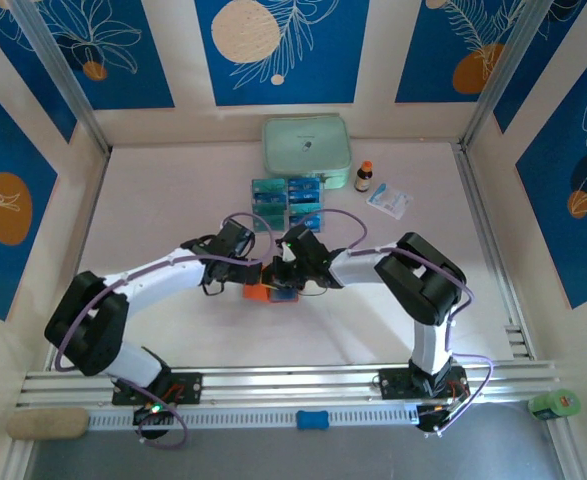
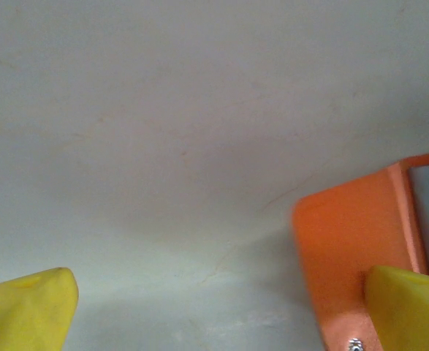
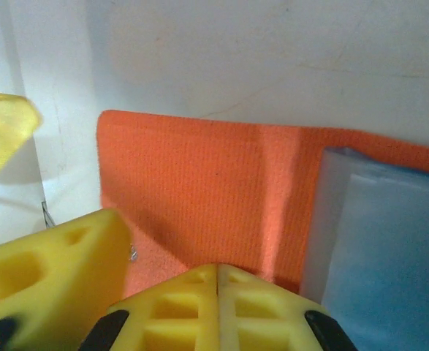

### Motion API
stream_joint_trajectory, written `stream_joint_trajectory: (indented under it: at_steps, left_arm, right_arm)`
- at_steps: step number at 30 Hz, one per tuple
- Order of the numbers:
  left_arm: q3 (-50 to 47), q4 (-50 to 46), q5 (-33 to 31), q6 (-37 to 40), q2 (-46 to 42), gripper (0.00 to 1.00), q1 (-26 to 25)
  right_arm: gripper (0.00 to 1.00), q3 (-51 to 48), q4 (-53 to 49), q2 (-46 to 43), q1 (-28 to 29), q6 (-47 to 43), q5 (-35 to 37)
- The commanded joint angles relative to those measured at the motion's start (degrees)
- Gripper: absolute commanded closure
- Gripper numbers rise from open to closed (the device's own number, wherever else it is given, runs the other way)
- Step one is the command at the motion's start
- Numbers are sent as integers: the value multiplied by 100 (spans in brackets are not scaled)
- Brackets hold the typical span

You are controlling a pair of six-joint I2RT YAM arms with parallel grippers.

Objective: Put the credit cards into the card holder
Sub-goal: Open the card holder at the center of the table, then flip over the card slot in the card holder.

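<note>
Card holder [image 3: 199,183], pale pocket [image 3: 389,241] close-up

We see the small orange-red fold-over card holder [image 3: 199,190] as matt cloth with a fine ribbed weave, its greyish inner pocket [image 3: 389,241] a smooth, translucent plastic film. The right gripper's [image 3: 218,278] yellow fingers [image 3: 265,314] look like matt moulded plastic. The white table top [image 2: 199,110] is smooth, faintly scratched; the near-edge rail [image 1: 293,381] is ribbed bare metal.
</note>
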Motion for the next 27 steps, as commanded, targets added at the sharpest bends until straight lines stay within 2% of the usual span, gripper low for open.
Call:
stream_joint_trajectory:
  at_steps: [1,13,27]
  left_arm:
    - [-81,72,107,-126,215,0,44]
    - [245,-195,103,12,118,0,20]
    - [189,-77,186,-23,312,0,-62]
  right_arm:
    - [100,-236,-119,-464,-136,-58,21]
    - [100,-404,-934,-900,-754,-880,225]
    - [100,-199,-1180,-544,-768,-1102,275]
